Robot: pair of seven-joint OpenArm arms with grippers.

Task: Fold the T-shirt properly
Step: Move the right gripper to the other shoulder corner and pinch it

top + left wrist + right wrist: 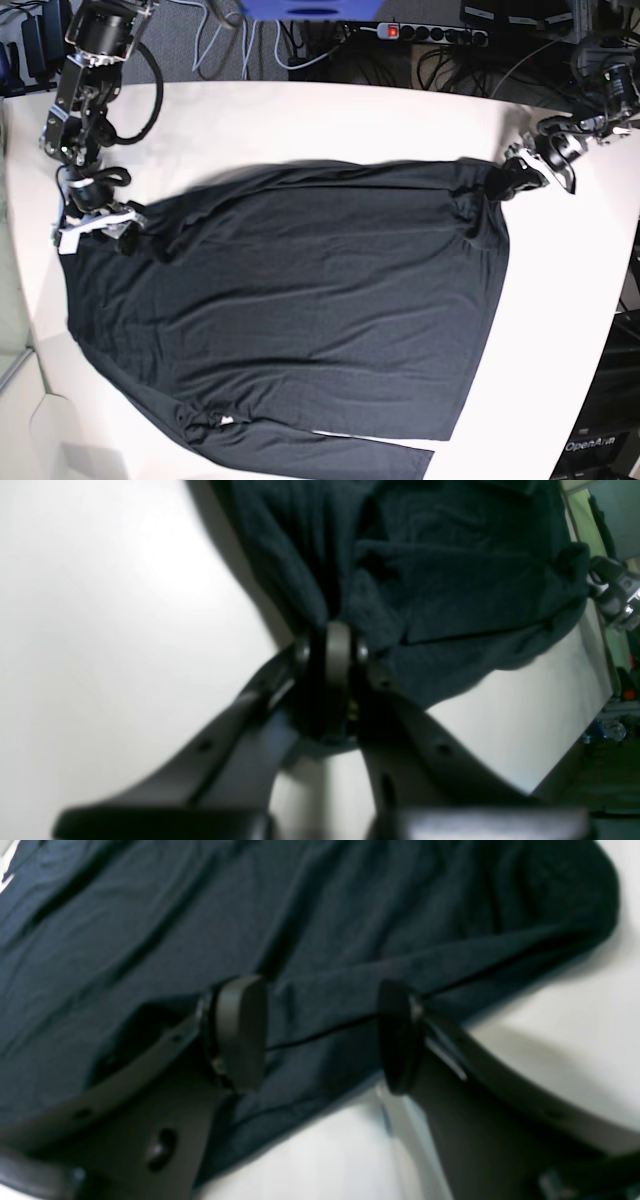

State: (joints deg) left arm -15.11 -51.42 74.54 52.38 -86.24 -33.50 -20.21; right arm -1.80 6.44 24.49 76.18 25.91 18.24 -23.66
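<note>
Shirt [300, 310] covers most of table [300, 115], spread flat from left edge to right of centre. Bare strip along far edge, wide enough for passage. Bare band down right side, shirt to table edge. Far-right shirt corner blocked by left gripper [513, 172], clamped on bunched cloth [320, 600]. Far-left corner occupied by right gripper [320, 1032], jaws spread wide over hem. Power strip [430, 33] and cables [240, 45] beyond far edge.
</note>
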